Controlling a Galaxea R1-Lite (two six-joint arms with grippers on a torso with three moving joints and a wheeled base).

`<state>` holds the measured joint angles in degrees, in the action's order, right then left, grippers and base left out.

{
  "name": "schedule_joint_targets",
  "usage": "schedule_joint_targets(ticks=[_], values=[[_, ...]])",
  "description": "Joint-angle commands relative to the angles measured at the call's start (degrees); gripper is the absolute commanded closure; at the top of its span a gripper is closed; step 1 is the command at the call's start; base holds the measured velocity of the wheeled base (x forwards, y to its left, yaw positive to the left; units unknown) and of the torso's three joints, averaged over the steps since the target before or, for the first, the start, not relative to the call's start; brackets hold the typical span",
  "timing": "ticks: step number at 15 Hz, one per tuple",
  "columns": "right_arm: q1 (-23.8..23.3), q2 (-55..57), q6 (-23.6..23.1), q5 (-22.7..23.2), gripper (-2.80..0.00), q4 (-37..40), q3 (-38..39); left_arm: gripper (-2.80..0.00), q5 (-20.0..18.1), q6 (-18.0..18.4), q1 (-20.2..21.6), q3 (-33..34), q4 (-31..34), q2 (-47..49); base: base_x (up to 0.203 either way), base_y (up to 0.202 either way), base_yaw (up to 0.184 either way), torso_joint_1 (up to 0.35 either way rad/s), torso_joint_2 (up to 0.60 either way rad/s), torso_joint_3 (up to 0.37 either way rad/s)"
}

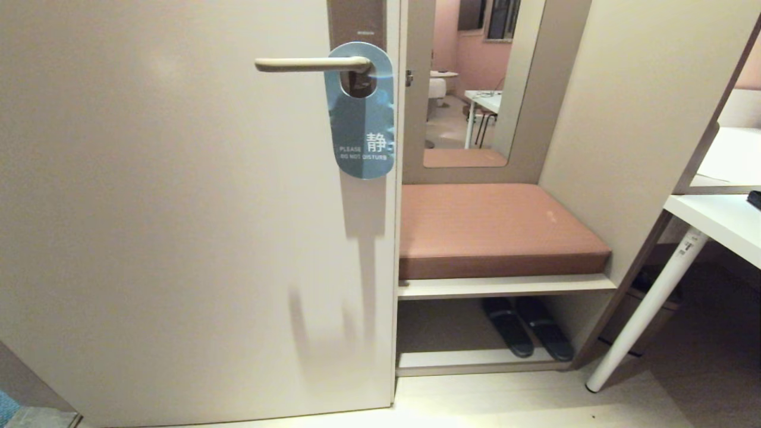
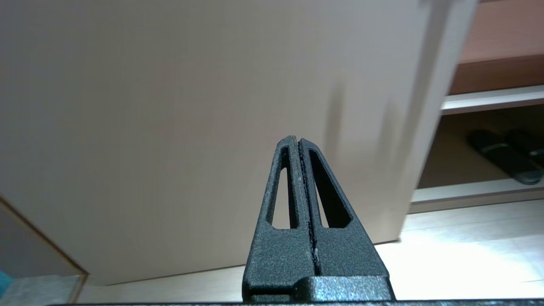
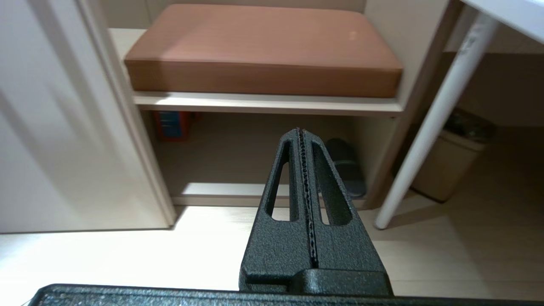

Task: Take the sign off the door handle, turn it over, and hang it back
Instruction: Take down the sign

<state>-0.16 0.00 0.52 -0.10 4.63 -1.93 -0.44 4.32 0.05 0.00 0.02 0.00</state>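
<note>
The sign [image 1: 364,131] hangs by its round hole on the door handle [image 1: 309,63], blue-grey side out, reading "PLEASE DO NOT DISTURB". The handle is a slim beige lever on a brownish plate [image 1: 355,21] of the beige door [image 1: 178,208]. Neither arm shows in the head view. My left gripper [image 2: 296,139] is shut and empty, low down in front of the door's lower part. My right gripper [image 3: 301,130] is shut and empty too, low and pointing at the bench's lower shelf. Both are far below the sign.
Right of the door stands a bench with a brown cushion [image 1: 493,229] and a mirror [image 1: 475,83] above it. Dark slippers [image 1: 526,333] lie on the shelf under the cushion. A white table leg [image 1: 645,315] and desk edge [image 1: 719,226] stand at the right, with a bin [image 3: 450,165] behind.
</note>
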Motion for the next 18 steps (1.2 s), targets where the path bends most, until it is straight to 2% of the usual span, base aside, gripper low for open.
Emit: schedule_joint_targets(ticks=[1,7,18], values=[[-0.02,0.0,0.0,0.02,0.0,0.03,-0.01,0.0,0.0,-0.02,0.04,0.0,0.07,0.09,0.0,0.196,-0.004,0.0,0.0,0.002],[-0.02,0.0,0.0,0.02,0.0,0.03,-0.01,0.0,-0.09,0.25,0.04,0.0,-0.02,0.02,0.0,0.169,-0.002,0.002,0.01,0.001],[-0.02,0.0,0.0,0.02,0.0,0.03,-0.01,0.0,0.0,0.07,0.04,0.0,-0.02,0.09,0.0,0.0,0.0,0.0,0.0,0.0]])
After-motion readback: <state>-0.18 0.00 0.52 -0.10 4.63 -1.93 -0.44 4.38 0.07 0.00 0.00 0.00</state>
